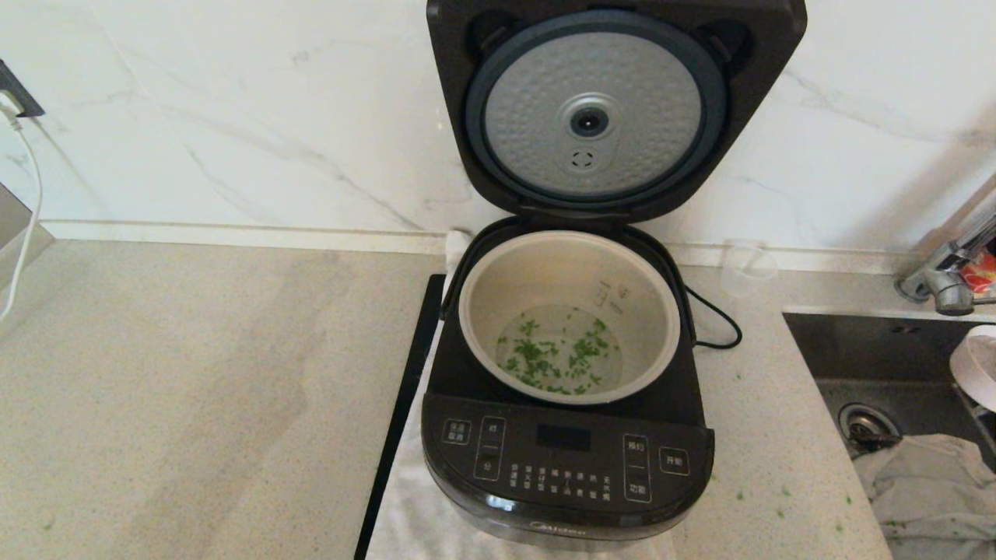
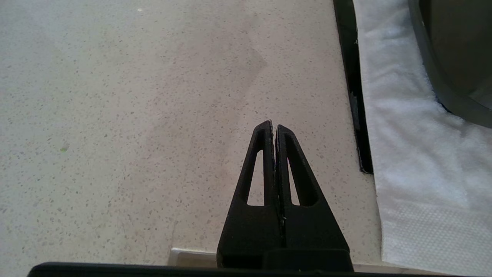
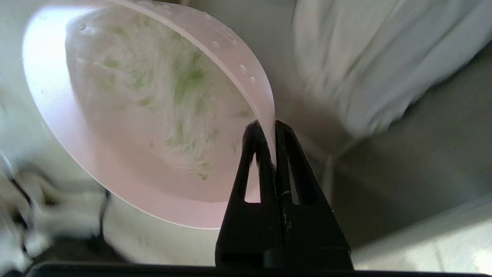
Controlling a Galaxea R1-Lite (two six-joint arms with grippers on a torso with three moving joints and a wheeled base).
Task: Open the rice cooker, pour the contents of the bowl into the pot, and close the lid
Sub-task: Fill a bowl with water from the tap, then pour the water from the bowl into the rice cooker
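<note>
While lid [image 1: 615, 109] stands open, right end effector [image 3: 271, 125] pinches bowl [image 3: 127, 115].

1. Head view: high, facing forward and down on the bench [image 1: 194, 389]; the open rice cooker [image 1: 568, 467] sits mid-frame, the wall behind it.
2. Left wrist view: behind the left tool [image 2: 274, 127], close above the bench; it shares the cooker's side and the white cloth [image 2: 415, 154] with the head view.
3. Right wrist view: behind the right tool [image 3: 268, 127], very near the bowl [image 3: 115, 161].
</note>
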